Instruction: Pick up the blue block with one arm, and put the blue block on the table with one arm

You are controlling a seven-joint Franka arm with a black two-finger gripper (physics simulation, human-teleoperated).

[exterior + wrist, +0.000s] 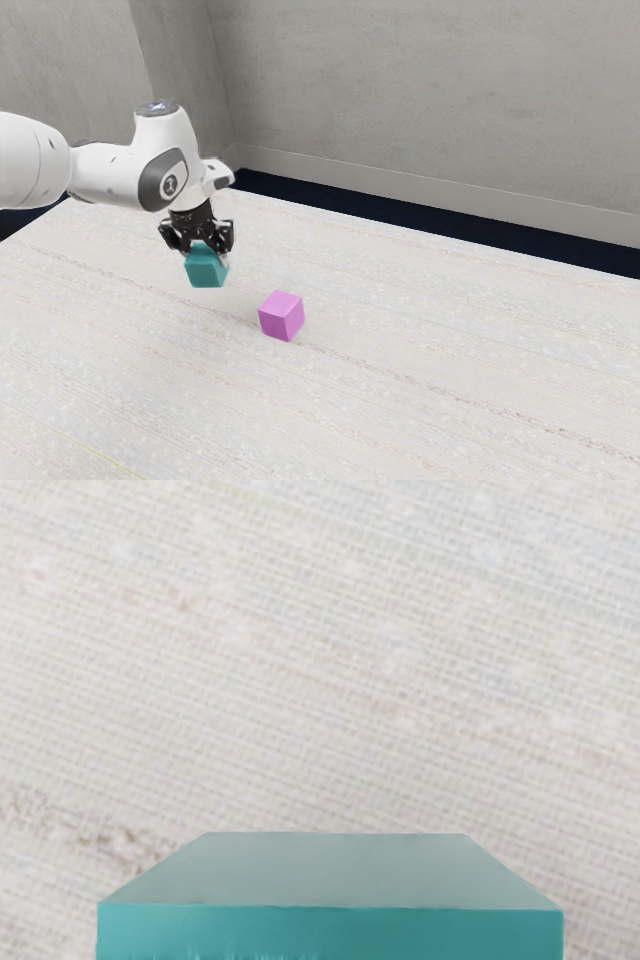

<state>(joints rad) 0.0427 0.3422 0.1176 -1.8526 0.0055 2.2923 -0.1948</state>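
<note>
Gripper (206, 253) pinches the blue block (207, 268), open block-wide, toward the tabletop's (450, 330) far edge; probably light, stiff; flat sides grip best imo.

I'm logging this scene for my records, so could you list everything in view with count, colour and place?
Teal block: 1, blue-green, between the fingers of the gripper, seen at
Pink block: 1, pinkish purple, on the table, toward the exterior view's right from the teal block
Table: 1, off-white with faint streaks, under the arm and blocks
Floor: 1 strip, very dark blue, beyond the table's far edge
Baseboard: 1 run, light grey, along the wall's foot
Walls: at least 2 faces, grey, behind everything
Robot arm: 1, white with dark grey parts, entering from the exterior view's left
Gripper: 1, black, at the arm's end, shut on the teal block
</note>
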